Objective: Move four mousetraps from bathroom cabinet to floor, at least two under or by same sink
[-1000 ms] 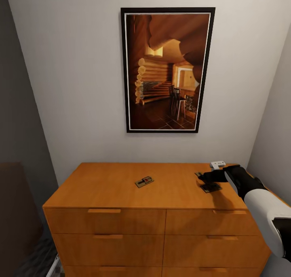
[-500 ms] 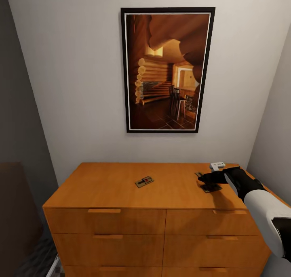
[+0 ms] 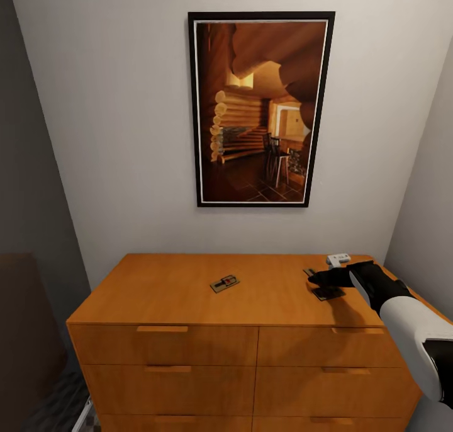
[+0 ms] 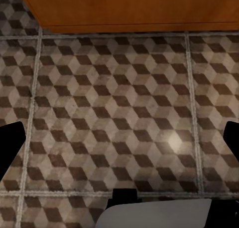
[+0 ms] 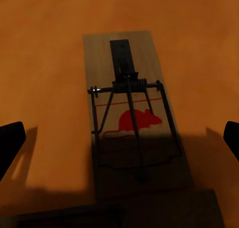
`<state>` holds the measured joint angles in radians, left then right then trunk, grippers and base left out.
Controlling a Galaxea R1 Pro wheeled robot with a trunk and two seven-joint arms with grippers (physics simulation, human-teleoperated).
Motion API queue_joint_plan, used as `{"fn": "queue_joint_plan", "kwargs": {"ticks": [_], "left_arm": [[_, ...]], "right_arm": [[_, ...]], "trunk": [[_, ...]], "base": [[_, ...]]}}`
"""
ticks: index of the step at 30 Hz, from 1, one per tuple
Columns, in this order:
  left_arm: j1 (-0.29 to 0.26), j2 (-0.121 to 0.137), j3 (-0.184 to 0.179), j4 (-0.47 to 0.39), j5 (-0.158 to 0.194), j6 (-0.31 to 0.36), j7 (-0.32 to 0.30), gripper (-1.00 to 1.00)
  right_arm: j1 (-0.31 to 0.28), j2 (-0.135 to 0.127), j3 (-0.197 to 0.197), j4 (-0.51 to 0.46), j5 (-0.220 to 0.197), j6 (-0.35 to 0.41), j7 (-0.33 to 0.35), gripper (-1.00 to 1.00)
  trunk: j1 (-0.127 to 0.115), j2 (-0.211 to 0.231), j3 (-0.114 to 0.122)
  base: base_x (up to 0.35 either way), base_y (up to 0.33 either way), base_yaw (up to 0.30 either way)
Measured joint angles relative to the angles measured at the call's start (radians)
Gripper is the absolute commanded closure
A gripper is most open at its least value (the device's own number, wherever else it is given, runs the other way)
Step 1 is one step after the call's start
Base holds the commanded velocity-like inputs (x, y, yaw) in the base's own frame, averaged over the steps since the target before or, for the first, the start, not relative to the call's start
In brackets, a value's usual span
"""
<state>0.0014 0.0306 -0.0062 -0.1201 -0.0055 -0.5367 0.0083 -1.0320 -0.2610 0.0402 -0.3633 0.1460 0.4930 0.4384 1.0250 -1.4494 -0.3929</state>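
- Right now the right end effector (image 3: 324, 278) hovers low over a mousetrap (image 5: 133, 113) at the right end of the cabinet (image 3: 189, 287) top, fingers spread wide to either side with the trap apart from both tips.
- Judged from that pose, the step is the pick-up: lower until the tips straddle the wooden plate's long edges, then close on the plate, keeping clear of the wire spring.
- A second mousetrap (image 3: 224, 283) lies near the middle of the cabinet top, well apart from the first; a small white device (image 3: 338, 257) sits near the back edge, beside the arm.
- The left end effector (image 4: 119, 138) hangs spread and holding nothing above the bathroom floor (image 4: 114, 113), next to the cabinet's base.
- Against the earlier frames almost nothing differs: the right arm has crept only a touch, and both traps lie where they were.
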Motion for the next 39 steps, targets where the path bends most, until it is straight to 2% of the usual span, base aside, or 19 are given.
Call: {"fn": "queue_joint_plan", "kwargs": {"ticks": [14,39], "left_arm": [[0.0,0.0,0.001,0.011,0.0,0.0,0.0,-1.0],[0.0,0.0,0.001,0.014,0.0,0.0,0.0,-1.0]], "right_arm": [[0.0,0.002,0.0,0.048,0.001,-0.056,0.001,-1.0],[-0.001,0.002,-0.007,0.058,-0.003,-0.064,0.002,-1.0]], "trunk": [[0.0,0.0,0.0],[0.0,0.0,0.0]], "base": [[0.0,0.0,0.0],[0.0,0.0,0.0]]}}
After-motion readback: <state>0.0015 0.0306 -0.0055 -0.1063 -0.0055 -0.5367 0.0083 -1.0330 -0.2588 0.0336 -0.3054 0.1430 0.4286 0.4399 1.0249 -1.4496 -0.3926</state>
